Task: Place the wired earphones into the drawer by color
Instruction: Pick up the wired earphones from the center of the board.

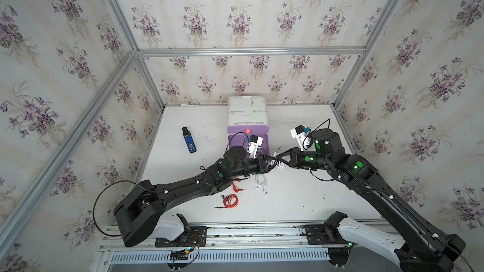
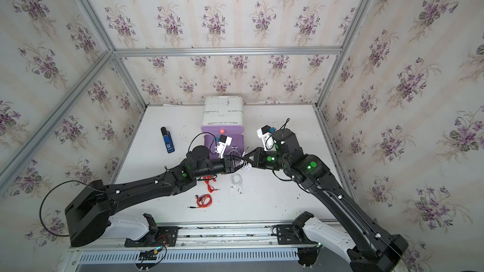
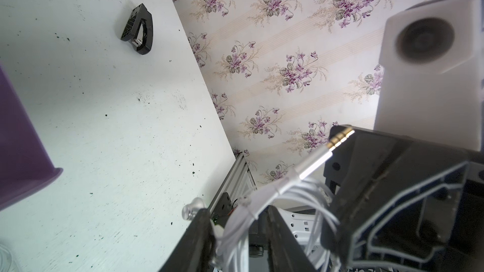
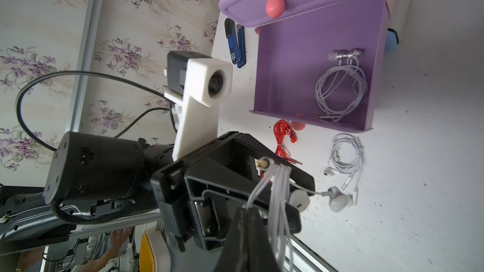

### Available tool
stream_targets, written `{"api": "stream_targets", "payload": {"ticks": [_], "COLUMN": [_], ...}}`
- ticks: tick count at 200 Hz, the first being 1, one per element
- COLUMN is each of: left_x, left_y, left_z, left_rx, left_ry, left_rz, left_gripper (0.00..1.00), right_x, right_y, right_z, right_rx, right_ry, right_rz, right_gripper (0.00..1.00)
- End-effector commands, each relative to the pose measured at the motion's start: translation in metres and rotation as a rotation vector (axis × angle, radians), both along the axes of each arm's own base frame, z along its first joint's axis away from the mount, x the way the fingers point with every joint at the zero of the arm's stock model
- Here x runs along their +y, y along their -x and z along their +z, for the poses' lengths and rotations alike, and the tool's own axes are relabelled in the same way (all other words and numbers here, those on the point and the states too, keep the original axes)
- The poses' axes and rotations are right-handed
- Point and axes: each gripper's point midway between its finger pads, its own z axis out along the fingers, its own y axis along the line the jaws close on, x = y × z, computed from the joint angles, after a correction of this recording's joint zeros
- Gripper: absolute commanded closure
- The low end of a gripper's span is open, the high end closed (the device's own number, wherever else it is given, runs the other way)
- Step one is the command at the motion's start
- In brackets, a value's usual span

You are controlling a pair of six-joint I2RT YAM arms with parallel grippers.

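Judging by how things lie, the sorting is under way but far from finished. One white set [image 4: 340,92] is coiled inside the open purple drawer [image 4: 288,69]. The held white set [image 4: 280,192] hangs just in front of that drawer, between the two arms. The right gripper [image 4: 248,213] has its fingers pressed together on the cords. The left gripper [image 3: 235,213] has its fingers spread either side of the same bundle, with a gap showing. A loose white set [image 1: 262,181], a red coil [image 1: 230,201] and a red tangle [image 1: 237,185] lie on the table [image 1: 301,200], the tangle partly under the left arm. No black set shows. The upper drawer [image 1: 247,130] is shut.

The table is white and flecked with dark specks, and a blue-and-black gadget [image 1: 189,141] lies off to one side. Flowered wallpaper [image 1: 235,17] and a metal frame [image 1: 248,51] enclose the space.
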Motion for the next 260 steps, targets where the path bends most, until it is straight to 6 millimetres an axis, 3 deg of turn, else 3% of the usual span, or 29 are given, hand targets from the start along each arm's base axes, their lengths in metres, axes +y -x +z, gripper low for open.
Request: {"api": "stream_targets", "payload": {"ticks": [1, 99, 207, 260], "left_x": [0.001, 0.010, 0.033, 0.062], "left_y": [-0.001, -0.003, -0.007, -0.014], "left_z": [0.007, 0.008, 0.006, 0.008], "left_rx": [-0.034, -0.057, -0.086, -0.099], "left_ry": [0.001, -0.012, -0.082, -0.119], "left_rz": [0.003, 0.047, 0.123, 0.192], "left_gripper": [0.65, 0.69, 0.74, 0.74], "right_x": [0.002, -0.001, -0.008, -0.018], "right_y": [-0.003, -0.007, -0.017, -0.022], "right_z": [0.005, 0.005, 0.010, 0.016], "right_rx": [-0.023, -0.034, -0.052, -0.070], "right_ry": [-0.017, 0.001, 0.019, 0.031], "right_rz": [0.004, -0.018, -0.052, -0.080], "right_gripper": [0.82, 0.58, 0.51, 0.50]}}
